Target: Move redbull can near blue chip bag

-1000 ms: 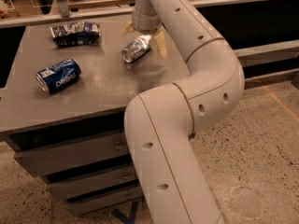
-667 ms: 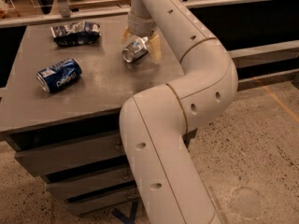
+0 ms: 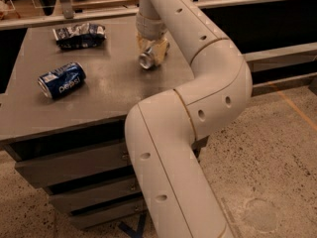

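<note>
The redbull can (image 3: 146, 61) is a slim silver can lying on its side on the grey table (image 3: 109, 98), right of centre, with its round end facing me. My gripper (image 3: 151, 54) comes down from above and is closing around the can, with a tan finger (image 3: 162, 51) on its right side. Most of the can's body is hidden under the gripper. The blue chip bag (image 3: 79, 35) is a wrinkly dark blue bag with white patches. It lies at the table's back left, well to the left of the can.
A wider deep-blue Pepsi can (image 3: 62, 80) lies on its side at the table's left. My white arm (image 3: 198, 98) arches over the table's right front edge. Drawers (image 3: 74, 167) sit under the tabletop. A rail (image 3: 49, 19) runs behind the table.
My gripper has come down a little and is closing around the redbull can. The can now shows less of its side. The bag and Pepsi can have not moved.
</note>
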